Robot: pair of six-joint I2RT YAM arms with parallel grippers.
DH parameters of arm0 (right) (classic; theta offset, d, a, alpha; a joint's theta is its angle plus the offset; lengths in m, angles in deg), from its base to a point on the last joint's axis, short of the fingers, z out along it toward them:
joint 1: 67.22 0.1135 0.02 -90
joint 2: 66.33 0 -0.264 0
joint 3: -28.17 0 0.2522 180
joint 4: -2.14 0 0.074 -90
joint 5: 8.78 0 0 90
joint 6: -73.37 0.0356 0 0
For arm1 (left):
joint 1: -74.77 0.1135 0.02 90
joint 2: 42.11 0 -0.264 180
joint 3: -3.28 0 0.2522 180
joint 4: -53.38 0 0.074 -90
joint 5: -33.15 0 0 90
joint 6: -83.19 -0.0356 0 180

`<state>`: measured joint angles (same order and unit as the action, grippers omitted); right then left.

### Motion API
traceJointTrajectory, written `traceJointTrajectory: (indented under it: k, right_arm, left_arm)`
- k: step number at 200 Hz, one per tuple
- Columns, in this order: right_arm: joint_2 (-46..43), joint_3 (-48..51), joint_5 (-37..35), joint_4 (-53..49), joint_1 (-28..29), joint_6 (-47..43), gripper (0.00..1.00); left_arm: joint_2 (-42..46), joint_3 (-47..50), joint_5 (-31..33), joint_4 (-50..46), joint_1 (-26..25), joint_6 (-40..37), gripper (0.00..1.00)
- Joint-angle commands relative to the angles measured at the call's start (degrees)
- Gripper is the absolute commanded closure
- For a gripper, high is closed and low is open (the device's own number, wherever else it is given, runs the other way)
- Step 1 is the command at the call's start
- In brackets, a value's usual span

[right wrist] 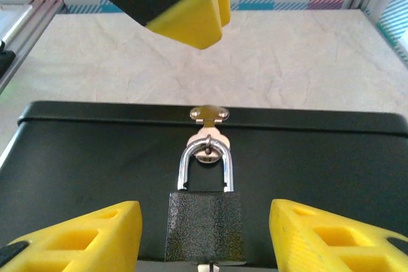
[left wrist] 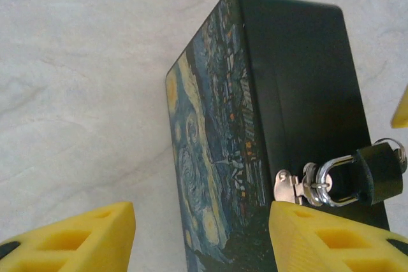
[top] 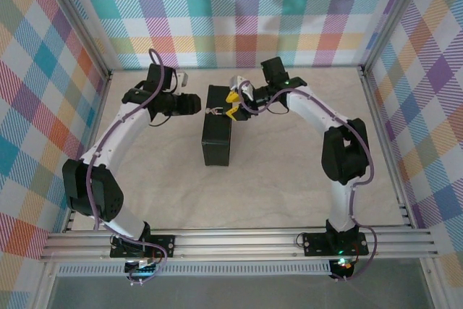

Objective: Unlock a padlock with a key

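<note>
The padlock (right wrist: 205, 224) is hooked by its shackle through the hasp (right wrist: 209, 114) on the black side of the box (left wrist: 299, 81) (its painted face is turned toward the left arm), which sits on the worktop (left wrist: 76, 93). The right pincer (right wrist: 204, 211) straddles the lock body, jaws open and clear of it. The left pincer (left wrist: 203, 211) is open too, one fingertip (left wrist: 287, 211) just beside the hasp.

Overhead looks down; both wrists closely share padlock (right wrist: 205, 226).
</note>
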<state>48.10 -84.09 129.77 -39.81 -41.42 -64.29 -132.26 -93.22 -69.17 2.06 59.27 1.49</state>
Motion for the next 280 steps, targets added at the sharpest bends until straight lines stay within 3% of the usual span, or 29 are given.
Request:
traceJointTrajectory:
  k: [1, 32, 72, 98, 131, 148, 187, 218, 245, 280]
  right_arm:
    - [1.73, -1.96, -0.51, -3.25, 0.56, -4.03, 0.44]
    - [3.36, -2.87, -1.3, -3.3, 0.58, -3.13, 0.45]
    - [3.8, -4.06, -1.64, -5.51, 0.57, -2.0, 0.68]
    - [3.82, -6.61, -1.44, -8.01, 0.58, 2.55, 0.78]
    - [3.93, -10.3, 0.38, -10.39, -0.03, 16.59, 0.82]
    - [2.63, -8.57, 1.23, -6.6, -0.05, 27.55, 0.86]
    - [-2.42, 2.93, -0.8, 13.79, -0.06, 58.34, 0.91]
    - [-5.61, 11.74, -6.36, 29.3, 0.62, 76.57, 0.91]
    - [-7.46, 13.71, -12.47, 33.19, 3.17, 82.2, 0.92]
    - [-8.48, 9.54, -22.62, 24.13, 8.54, 76.03, 0.91]
  left_arm:
    - [2.24, 1.14, 1.15, -0.68, -0.73, 1.9, 0.43]
    - [2.09, 1.55, 1.22, -0.57, -1.49, 1.69, 0.43]
    - [2.61, 1.45, 2.2, -1.48, -1.89, 0.86, 0.44]
    - [2.77, 1.47, 2.95, -2.63, -2.16, 0.38, 0.44]
    - [3.65, 2.92, 3.11, -3.19, -2.75, 0.82, 0.44]
    - [3.91, 3.88, 1.94, -3.04, -3.16, 1.74, 0.44]
    - [4.52, 7.27, -3.42, -2.08, -3.99, 4.11, 0.45]
    - [5.8, 9.82, -5.45, -1.05, -4.53, 5.42, 0.46]
    - [6.03, 10.9, -8.29, -0.33, -4.53, 5.42, 0.48]
    - [4.93, 11.3, -11.78, 1.15, -4.79, 5.15, 0.5]
